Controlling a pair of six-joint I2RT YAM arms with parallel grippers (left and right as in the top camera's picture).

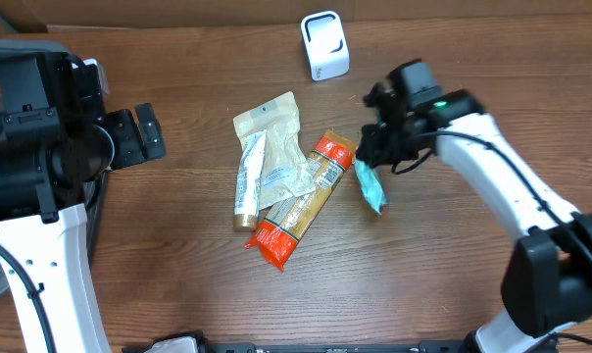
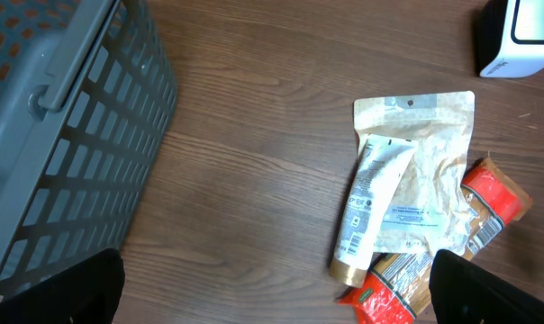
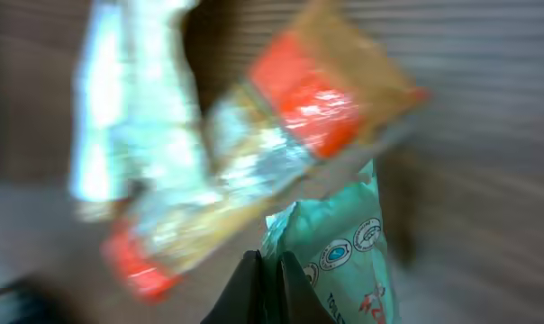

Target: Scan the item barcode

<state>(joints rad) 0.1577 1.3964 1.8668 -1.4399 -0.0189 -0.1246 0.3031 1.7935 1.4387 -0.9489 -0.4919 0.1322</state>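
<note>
While between right jaws, teal packet (image 3: 337, 245)

Small teal plastic packet (image 1: 371, 188), pinched by the right hand (image 3: 267, 270), well apart from the upright white box-shaped scanner (image 1: 324, 45).

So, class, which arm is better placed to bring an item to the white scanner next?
Right. The right gripper is shut on the small teal plastic packet, near the white boxy scanner; the left gripper is open, beside the grey plastic basket.
</note>
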